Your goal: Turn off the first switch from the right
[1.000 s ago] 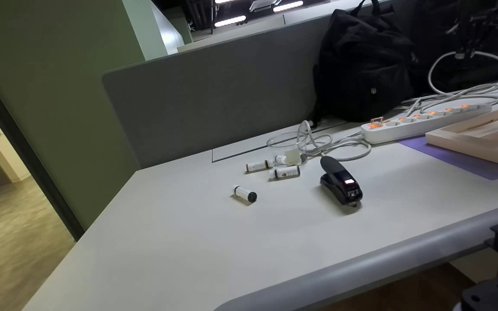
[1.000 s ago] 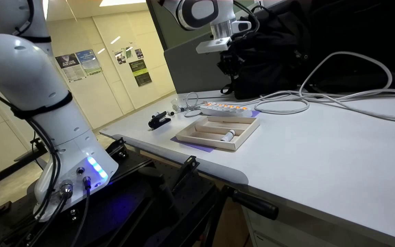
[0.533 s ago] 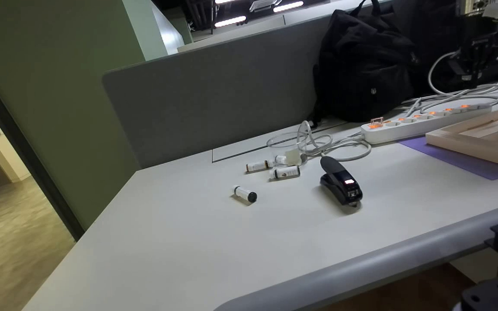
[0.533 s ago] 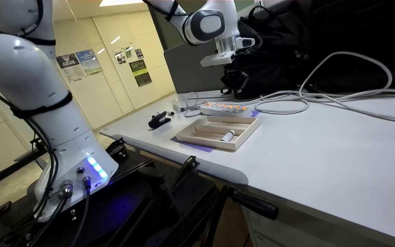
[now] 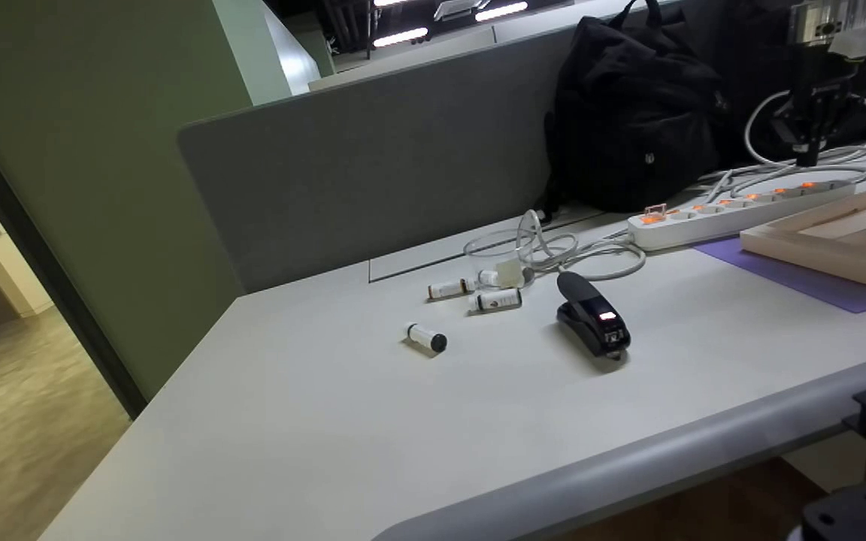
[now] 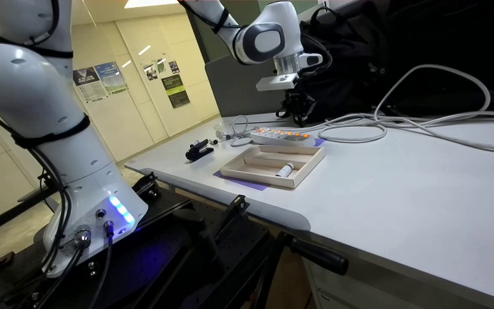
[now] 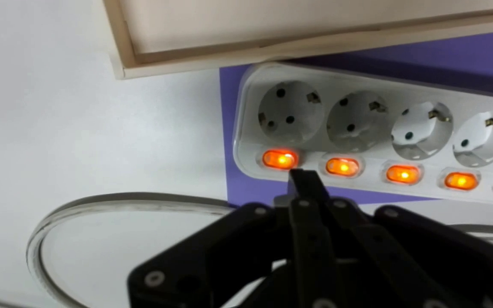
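Note:
A white power strip (image 7: 246,137) with several lit orange switches lies on the table; it shows in both exterior views (image 5: 749,219) (image 6: 279,138). Its rightmost switch in the exterior views (image 5: 807,185) (image 6: 306,135) glows orange. In the wrist view this end switch (image 7: 280,159) is the leftmost one and is lit. My gripper (image 7: 308,177) is shut and empty, pointing down. In the wrist view its tips appear just below and right of the end switch. In the exterior views the gripper (image 5: 807,159) (image 6: 301,122) is above and behind that end of the strip, apart from it.
A wooden tray (image 7: 195,64) on a purple sheet (image 7: 255,192) lies alongside the strip; a small bottle (image 6: 285,169) is in it. White cables (image 6: 358,133) and a black backpack (image 5: 636,120) are behind. A black stapler (image 5: 593,315) and small bottles (image 5: 496,300) lie farther off.
My gripper has come down from higher up toward the end of the power strip, and its fingers stay shut. The strip and its lit switches look the same.

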Available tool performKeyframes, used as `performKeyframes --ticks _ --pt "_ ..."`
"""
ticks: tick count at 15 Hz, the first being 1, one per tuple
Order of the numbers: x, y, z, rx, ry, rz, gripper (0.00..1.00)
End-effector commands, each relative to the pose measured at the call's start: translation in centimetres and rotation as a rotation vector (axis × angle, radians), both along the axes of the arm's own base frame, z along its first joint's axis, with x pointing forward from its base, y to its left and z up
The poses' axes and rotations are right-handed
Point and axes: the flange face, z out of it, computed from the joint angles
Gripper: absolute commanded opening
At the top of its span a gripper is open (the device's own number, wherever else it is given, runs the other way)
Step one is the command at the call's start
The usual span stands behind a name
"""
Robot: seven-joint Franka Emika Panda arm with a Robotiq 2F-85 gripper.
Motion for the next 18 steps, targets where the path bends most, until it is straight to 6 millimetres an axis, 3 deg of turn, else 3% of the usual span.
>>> performKeyframes --ticks 1,12,18 --pt "0.6 -0.4 -0.9 0.001 -0.012 -0.028 0.0" --pt "-0.2 -0.1 -5.2 -0.005 0.009 -0.011 0.0" --pt "-1.2 2.5 -5.0 -0.044 -0.029 0.146 0.0"
